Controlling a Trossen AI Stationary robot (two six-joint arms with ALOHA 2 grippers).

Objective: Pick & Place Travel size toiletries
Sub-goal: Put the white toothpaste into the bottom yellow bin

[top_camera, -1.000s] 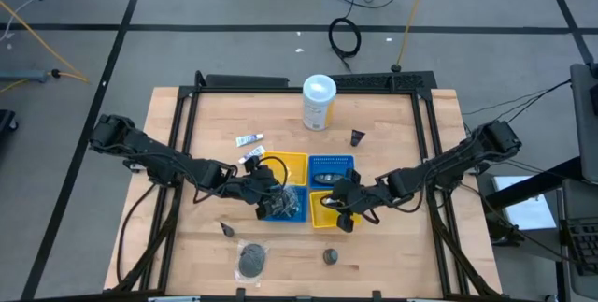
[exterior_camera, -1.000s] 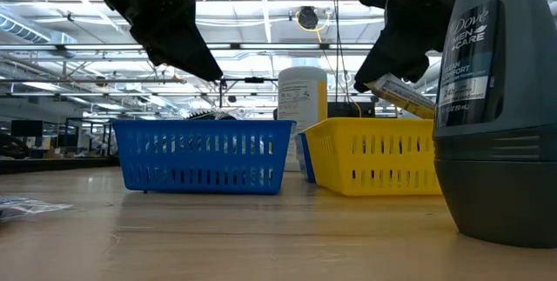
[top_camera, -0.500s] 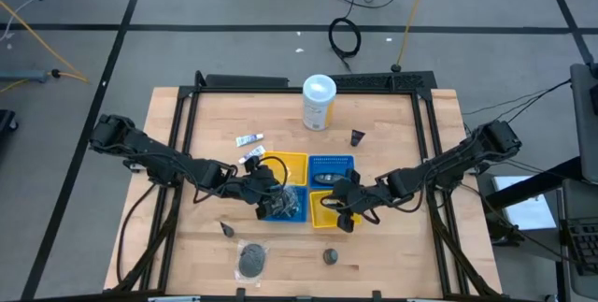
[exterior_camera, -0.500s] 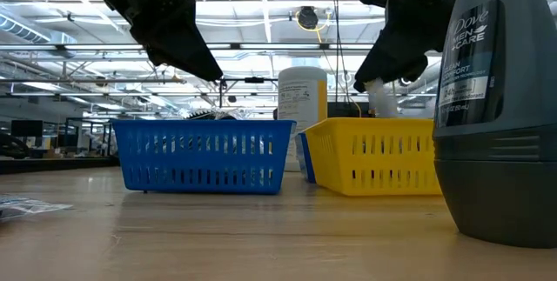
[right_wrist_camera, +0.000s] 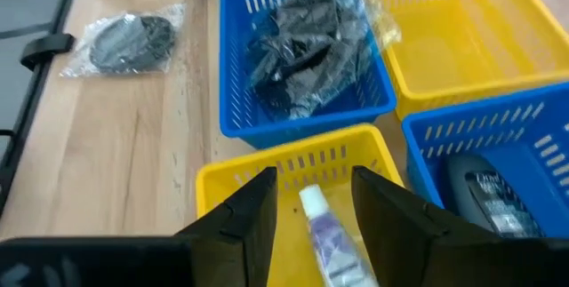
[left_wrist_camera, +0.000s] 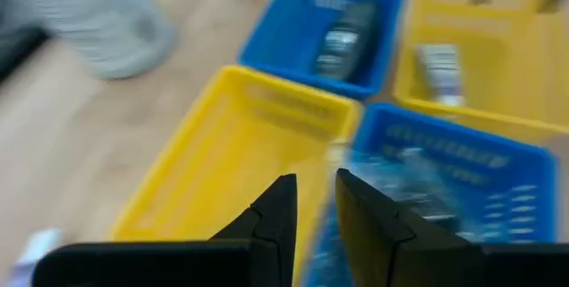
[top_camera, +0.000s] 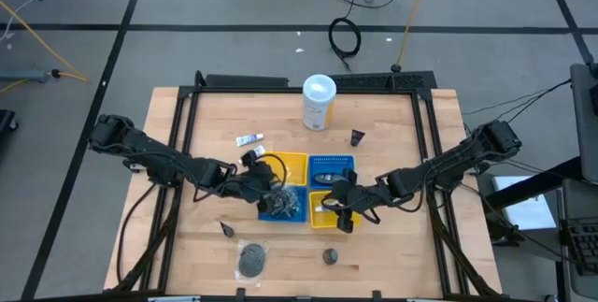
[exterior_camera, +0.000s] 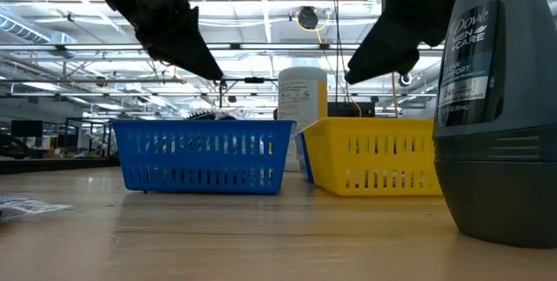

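Observation:
My right gripper [right_wrist_camera: 313,189] hangs open above the near yellow tray [top_camera: 338,220]. A white tube with a purple mark [right_wrist_camera: 324,234] lies on that tray's floor below the fingers. Just past it is a near blue tray [right_wrist_camera: 233,100] with dark mesh puffs [right_wrist_camera: 302,43]. My left gripper [left_wrist_camera: 316,203] hovers over the edge between the far yellow tray [top_camera: 291,165] and that blue tray. Its fingers stand a narrow gap apart with nothing between them. Loose on the table are two white tubes [top_camera: 249,140], a black piece [top_camera: 358,136] and a bagged puff [top_camera: 251,260].
A tall white canister [top_camera: 319,103] stands at the far edge. The far blue tray [top_camera: 344,164] holds a dark bottle [right_wrist_camera: 484,194]. A grey deodorant [exterior_camera: 492,98] stands near the front edge, and a small black piece [top_camera: 226,230] lies at the front left.
My right gripper has opened over the near yellow tray and let go of the white tube. The tube tipped upright, dropped below the fingers and now lies in the tray. Both arms have stayed in place above the trays.

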